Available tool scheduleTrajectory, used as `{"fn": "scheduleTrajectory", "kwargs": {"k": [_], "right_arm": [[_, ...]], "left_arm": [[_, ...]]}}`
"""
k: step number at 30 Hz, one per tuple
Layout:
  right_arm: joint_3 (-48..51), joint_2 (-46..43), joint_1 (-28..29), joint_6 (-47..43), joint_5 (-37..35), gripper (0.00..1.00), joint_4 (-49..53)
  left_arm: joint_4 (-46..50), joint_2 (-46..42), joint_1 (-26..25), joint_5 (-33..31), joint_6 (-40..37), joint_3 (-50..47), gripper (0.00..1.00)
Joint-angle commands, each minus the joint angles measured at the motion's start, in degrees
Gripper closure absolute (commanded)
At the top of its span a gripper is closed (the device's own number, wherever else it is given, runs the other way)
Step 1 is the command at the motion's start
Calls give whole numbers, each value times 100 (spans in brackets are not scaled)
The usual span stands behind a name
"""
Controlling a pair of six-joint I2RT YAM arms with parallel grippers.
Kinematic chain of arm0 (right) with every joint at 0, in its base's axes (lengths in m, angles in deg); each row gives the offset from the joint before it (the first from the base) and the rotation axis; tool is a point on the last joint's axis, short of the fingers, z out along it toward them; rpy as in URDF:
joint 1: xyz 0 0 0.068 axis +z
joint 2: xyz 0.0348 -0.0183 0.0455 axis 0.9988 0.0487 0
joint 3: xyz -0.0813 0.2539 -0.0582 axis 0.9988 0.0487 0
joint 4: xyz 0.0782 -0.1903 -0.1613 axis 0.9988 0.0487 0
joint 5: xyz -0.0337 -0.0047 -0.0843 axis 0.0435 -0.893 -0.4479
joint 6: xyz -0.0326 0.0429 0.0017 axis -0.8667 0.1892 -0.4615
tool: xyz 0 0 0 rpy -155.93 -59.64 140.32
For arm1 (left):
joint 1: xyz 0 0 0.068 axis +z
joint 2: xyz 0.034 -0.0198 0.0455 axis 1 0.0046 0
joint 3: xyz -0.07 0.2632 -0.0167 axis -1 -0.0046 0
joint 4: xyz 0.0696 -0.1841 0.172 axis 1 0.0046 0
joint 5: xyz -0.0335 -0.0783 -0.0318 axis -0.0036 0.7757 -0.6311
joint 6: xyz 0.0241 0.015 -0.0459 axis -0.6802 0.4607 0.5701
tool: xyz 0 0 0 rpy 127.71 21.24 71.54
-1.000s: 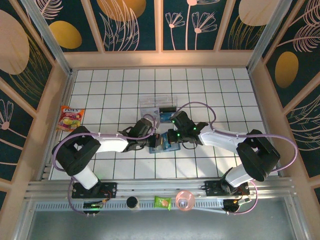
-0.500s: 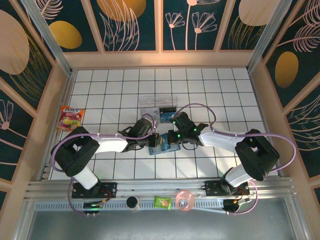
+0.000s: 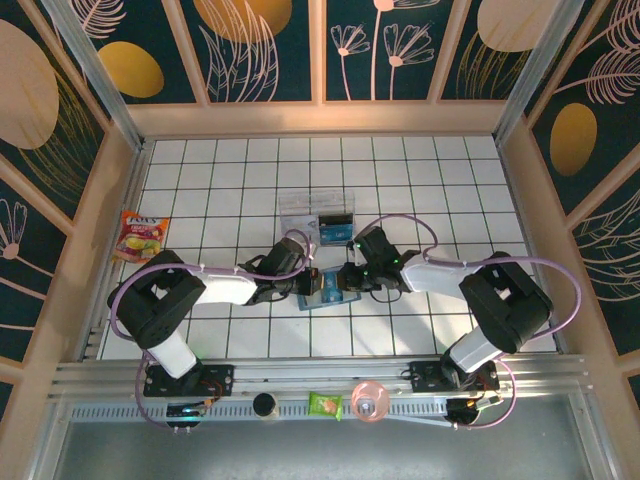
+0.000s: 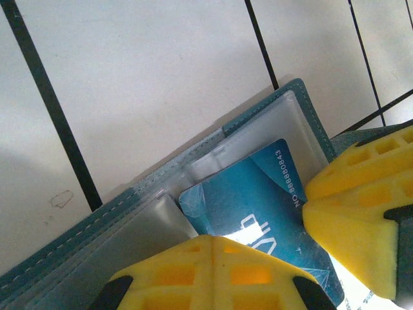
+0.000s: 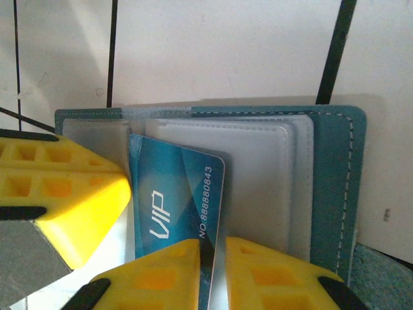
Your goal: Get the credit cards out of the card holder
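One bright blue credit card (image 5: 174, 194) in open teal folding card holder (image 5: 332, 181).
Long axis points at right gripper (image 5: 211, 248), fingers slightly apart; left gripper (image 4: 213, 248) fingers together.

A robot lab cell: white gridded table (image 3: 400, 160), leaf-patterned wall panels (image 3: 260, 40), aluminium mounting rail (image 3: 300, 375).

Worktop (image 3: 450, 180): white tiles, black grid lines.
Card holder (image 5: 332, 187) under the claws: teal, pale stitching, frosted grey sleeves.
Card (image 5: 174, 194) at the right claw (image 5: 211, 258): blue, lighter facets, white "VIP" and numbers.
Claw fingers: yellow.
Packet (image 3: 140, 236) far left of the left claw (image 4: 213, 248): red, yellow.
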State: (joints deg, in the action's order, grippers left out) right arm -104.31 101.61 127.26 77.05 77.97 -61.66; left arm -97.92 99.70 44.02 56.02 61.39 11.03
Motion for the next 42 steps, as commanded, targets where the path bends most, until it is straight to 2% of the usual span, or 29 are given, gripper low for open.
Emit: {"fn": "scheduleTrajectory", "kwargs": {"k": [1, 5, 10, 14, 20, 27, 30, 33, 37, 42], "right_arm": [[113, 134, -53, 61, 213, 77, -107], [166, 159, -71, 107, 309, 72, -171], [231, 130, -87, 171, 556, 76, -415], [202, 17, -94, 162, 401, 91, -323], [315, -372, -147, 178, 226, 100, -210], [391, -1171, -228, 72, -213, 100, 110], [422, -1571, -269, -44, -218, 100, 7], [414, -1932, -325, -162, -145, 100, -167], [580, -2354, -453, -166, 340, 100, -810], [877, -2740, -599, 162, 933, 100, -1755]], "left_arm": [[112, 175, 1, 92, 69, -140, 100], [108, 178, 2, 106, 52, -140, 100], [62, 175, 1, 166, 52, -123, 100], [113, 179, -6, 142, 35, -110, 100], [126, 26, 5, 68, 17, -140, 100], [94, -275, 101, 80, -3, -144, 92], [-113, -633, 261, 248, 42, -204, 83], [-608, -1106, 435, 589, 128, -326, 70], [-1936, -1582, 684, 1363, 455, -723, 55], [-3727, -1610, 937, 1978, 1253, -1271, 48]]}}
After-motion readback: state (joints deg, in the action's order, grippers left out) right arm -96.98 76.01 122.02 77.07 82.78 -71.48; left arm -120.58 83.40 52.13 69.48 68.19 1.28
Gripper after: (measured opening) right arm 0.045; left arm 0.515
